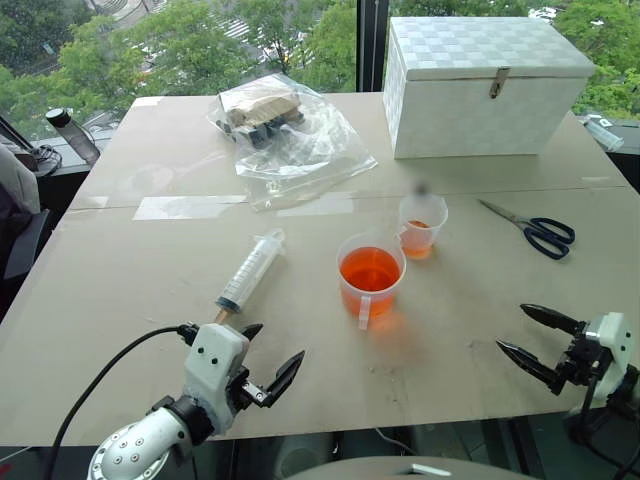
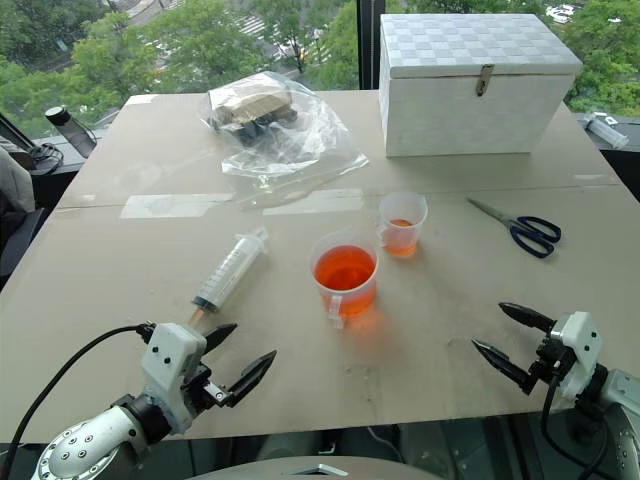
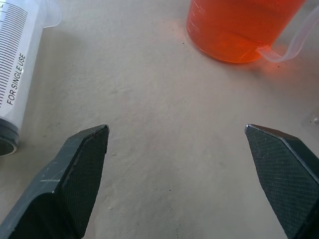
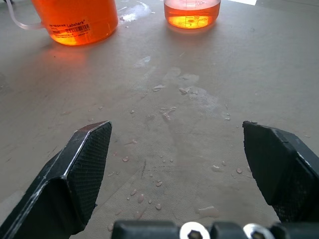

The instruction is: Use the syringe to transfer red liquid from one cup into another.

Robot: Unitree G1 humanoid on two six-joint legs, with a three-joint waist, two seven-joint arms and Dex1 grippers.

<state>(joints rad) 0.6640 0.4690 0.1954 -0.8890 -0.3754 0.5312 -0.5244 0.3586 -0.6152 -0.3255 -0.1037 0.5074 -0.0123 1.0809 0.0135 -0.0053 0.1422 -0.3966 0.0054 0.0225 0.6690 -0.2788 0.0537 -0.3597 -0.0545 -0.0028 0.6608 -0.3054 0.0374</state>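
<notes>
Syringe [image 1: 251,270] lies flat, centre-left of frame, nozzle end toward left gripper [image 1: 268,358]; I read that as easy reach. Both grippers spread wide, empty; right gripper [image 1: 530,340] lower right. Wide cup [image 1: 371,274] centre, red liquid [image 1: 369,268] inside; small cup [image 1: 421,225] just behind, maybe touching.

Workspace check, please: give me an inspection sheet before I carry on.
Surface: table with droplets near the right gripper.
Job's things: syringe lying flat, untouched; wide cup holding red liquid; small cup just behind it with a little red liquid at its bottom.
Clutter: scissors, plastic bag, white box, bottle.
Grippers: left gripper and right gripper both open, empty.
Cables: black cable at the left arm.
Surroundings: window with trees behind.
</notes>
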